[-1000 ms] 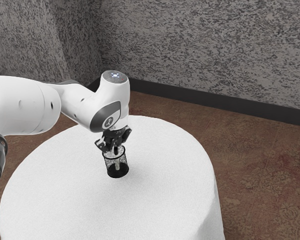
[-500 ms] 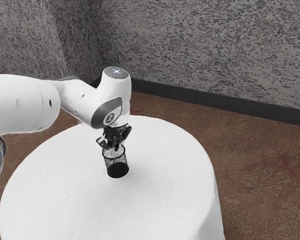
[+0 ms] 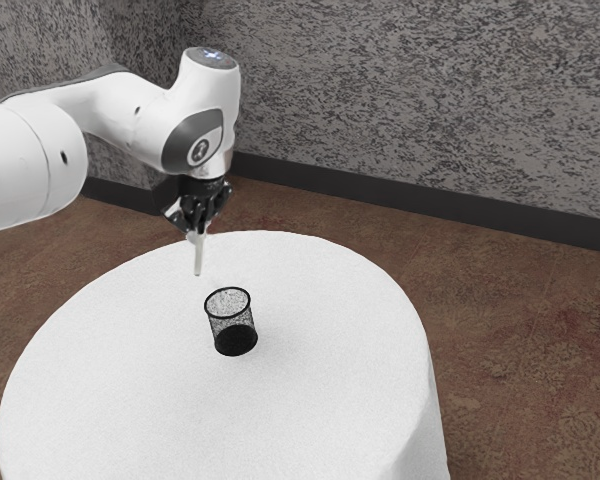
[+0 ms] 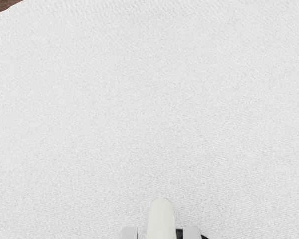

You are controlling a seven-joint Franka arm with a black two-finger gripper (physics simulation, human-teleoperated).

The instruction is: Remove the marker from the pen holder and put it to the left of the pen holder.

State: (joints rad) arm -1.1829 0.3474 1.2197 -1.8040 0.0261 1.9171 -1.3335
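High over the table, my gripper (image 3: 196,228) is shut on the white marker (image 3: 198,258), which hangs nearly upright below the fingers. The black mesh pen holder (image 3: 232,322) stands upright on the table, lower than the marker's tip and toward the exterior view's right of it. In the wrist view the marker (image 4: 161,220) lies between the two pale fingertips of my gripper (image 4: 160,233), and a dark bit of the pen holder (image 4: 179,233) appears just behind them.
A round table with a white cloth (image 3: 320,400) carries the pen holder. Brown patterned carpet (image 3: 520,340) surrounds it, and a grey textured wall (image 3: 410,100) rises behind.
My hand has risen from the pen holder and moved toward the exterior view's left. The marker came up out of the holder with it; the holder stayed where it was.
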